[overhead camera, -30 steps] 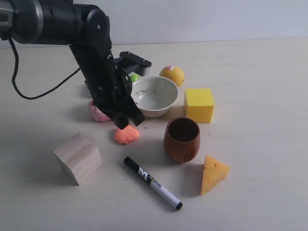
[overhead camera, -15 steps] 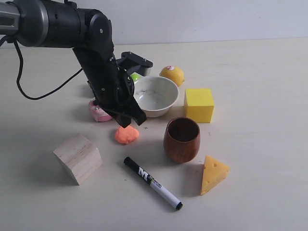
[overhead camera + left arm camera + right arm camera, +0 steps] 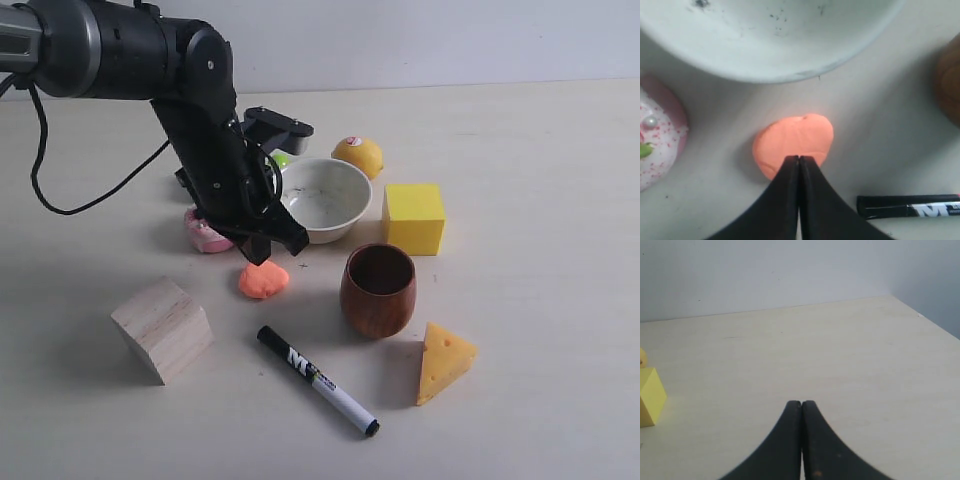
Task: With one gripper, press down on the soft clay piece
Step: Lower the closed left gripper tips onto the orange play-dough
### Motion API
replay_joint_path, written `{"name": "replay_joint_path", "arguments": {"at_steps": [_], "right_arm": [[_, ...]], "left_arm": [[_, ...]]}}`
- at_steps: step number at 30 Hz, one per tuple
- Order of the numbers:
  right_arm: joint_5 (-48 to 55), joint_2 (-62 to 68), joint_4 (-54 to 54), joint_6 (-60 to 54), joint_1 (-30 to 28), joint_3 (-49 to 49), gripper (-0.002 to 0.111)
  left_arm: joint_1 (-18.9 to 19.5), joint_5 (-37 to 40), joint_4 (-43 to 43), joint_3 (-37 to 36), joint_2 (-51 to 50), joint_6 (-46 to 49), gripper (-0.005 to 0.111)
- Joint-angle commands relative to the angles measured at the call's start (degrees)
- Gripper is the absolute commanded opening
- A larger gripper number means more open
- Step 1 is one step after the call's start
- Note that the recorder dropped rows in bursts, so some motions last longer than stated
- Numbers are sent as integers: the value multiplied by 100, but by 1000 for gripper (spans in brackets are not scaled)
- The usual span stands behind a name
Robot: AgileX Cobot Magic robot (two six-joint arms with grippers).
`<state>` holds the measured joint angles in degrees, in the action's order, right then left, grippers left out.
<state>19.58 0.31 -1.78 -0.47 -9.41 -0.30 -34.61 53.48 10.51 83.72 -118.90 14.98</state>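
Note:
The soft clay piece (image 3: 263, 280) is a flattish salmon-orange blob on the table between the white bowl and the marker; it also fills the middle of the left wrist view (image 3: 800, 137). My left gripper (image 3: 272, 250) is shut with nothing held and hangs a little above the clay's far edge, apart from it. In the left wrist view the shut left gripper (image 3: 799, 158) overlaps the clay's near edge. My right gripper (image 3: 801, 402) is shut, empty, over bare table; the exterior view does not show it.
Around the clay: white bowl (image 3: 322, 200), pink toy cake (image 3: 203, 234), wooden cup (image 3: 378, 291), black marker (image 3: 317, 380), wooden cube (image 3: 162, 328). Farther right are a yellow cube (image 3: 413, 217), a cheese wedge (image 3: 442, 361) and a lemon (image 3: 358, 154).
The left gripper has come down slightly and shifted a little. The clay stays in place.

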Motion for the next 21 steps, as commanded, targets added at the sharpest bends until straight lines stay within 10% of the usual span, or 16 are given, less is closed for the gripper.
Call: {"name": "replay_joint_path", "arguments": {"at_steps": [1,21], "right_arm": [[-34,-31,6,0,3,30,0],[-34,-31,20,0,3,30,0]], "left_arm": [[-28,44,-40,37,28,-59,0],[-28,-103,-94,-9,19,-332,0]]}}
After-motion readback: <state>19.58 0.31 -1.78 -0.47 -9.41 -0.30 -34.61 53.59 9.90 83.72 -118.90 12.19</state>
